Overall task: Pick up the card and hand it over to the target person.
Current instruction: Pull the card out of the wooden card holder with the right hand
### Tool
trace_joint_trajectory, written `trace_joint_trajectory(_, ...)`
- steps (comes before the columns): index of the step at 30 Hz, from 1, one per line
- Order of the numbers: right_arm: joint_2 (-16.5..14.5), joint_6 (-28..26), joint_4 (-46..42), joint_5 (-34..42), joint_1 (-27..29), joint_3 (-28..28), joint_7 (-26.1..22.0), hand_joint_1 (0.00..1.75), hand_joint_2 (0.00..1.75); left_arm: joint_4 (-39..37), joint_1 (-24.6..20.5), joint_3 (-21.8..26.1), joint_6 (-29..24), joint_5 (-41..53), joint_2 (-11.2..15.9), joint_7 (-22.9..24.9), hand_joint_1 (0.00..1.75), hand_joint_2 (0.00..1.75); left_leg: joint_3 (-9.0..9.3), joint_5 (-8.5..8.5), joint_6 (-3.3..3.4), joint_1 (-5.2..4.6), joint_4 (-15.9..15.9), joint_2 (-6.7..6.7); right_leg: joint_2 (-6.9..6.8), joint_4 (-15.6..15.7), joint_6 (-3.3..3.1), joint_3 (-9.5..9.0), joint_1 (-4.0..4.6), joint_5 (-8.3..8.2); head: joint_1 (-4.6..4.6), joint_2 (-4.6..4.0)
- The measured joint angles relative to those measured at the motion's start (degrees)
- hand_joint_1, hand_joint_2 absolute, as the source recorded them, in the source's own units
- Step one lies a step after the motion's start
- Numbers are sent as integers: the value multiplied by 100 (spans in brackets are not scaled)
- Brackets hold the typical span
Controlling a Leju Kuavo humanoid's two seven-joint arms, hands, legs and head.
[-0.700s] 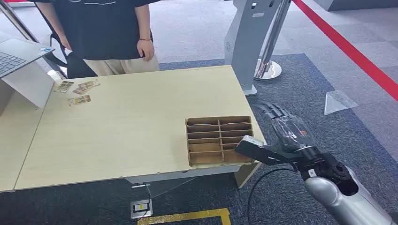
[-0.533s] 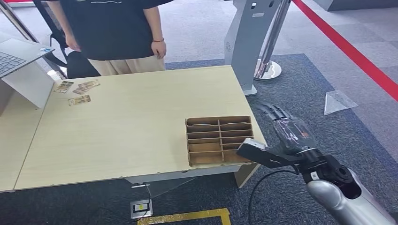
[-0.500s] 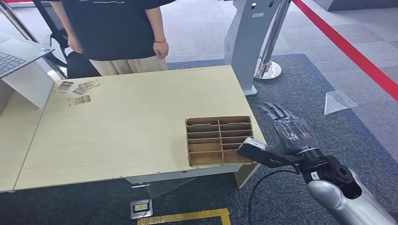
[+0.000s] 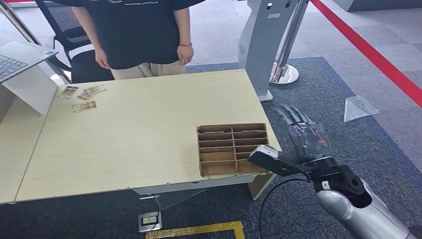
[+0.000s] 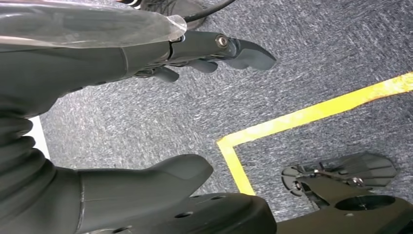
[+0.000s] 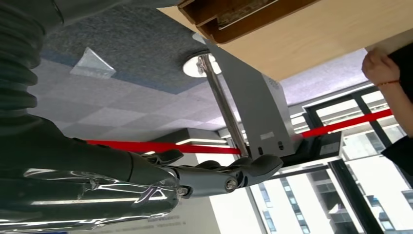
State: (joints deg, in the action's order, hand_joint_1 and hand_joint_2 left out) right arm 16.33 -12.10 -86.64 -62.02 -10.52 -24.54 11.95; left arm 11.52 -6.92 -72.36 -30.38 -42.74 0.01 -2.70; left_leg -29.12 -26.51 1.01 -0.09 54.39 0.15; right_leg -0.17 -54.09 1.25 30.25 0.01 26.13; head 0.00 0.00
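Pale wood table; yellow floor stripe

- The light wood counter stood on dark grey carpet.
- A brown cardboard divider tray, split into small compartments, sat near the counter's right front corner.
- Several cards lay loose near the far left corner, well apart from the tray.
- A white stand rested at the left edge, carrying an open laptop.

Right hand empty, fingers spread, just beside brown compartmented cardboard tray on pale wooden table; small printed cards near far corner.
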Motion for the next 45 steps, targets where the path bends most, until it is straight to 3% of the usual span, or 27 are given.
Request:
trace_joint_trajectory(12,-374,-676,1512,-222,-649,-229,-88,0,175,-7,-1,-23,-10,67,-39,40,0,175,4,2,-4,-1,-5,8,9,0,0,0,-2,-4,0,0)
trace_joint_trajectory(24,-498,-1402,2752,433,-1089,-183,-940,8,175,-3,-2,-22,-39,83,-79,30,0,175,-1,3,-3,-4,-1,-2,-1,-4,1,2,-4,-1,0,0)
trace_joint_trajectory(28,-514,-1466,2931,514,-1154,-190,-1026,20,175,-4,0,1,-59,65,-78,11,0,175,-4,1,-2,-4,2,-6,-5,-7,1,4,-4,1,0,0)
trace_joint_trajectory(30,-520,-1502,2993,535,-1173,-195,-1054,33,175,-7,0,9,-64,61,-79,9,0,175,-6,-1,0,-3,6,-9,-9,-10,1,5,-4,5,0,0)
trace_joint_trajectory(37,-541,-1582,3169,550,-1229,-222,-1087,169,175,-9,1,15,-71,51,-83,17,0,175,-8,-1,0,-5,7,-9,-8,-12,1,7,-5,5,0,0)
trace_joint_trajectory(45,-528,-1648,3172,509,-1255,-231,-1052,175,175,-12,0,12,-69,44,-86,37,0,175,-9,-1,-1,-4,8,-10,-9,-12,1,8,-4,5,0,0)
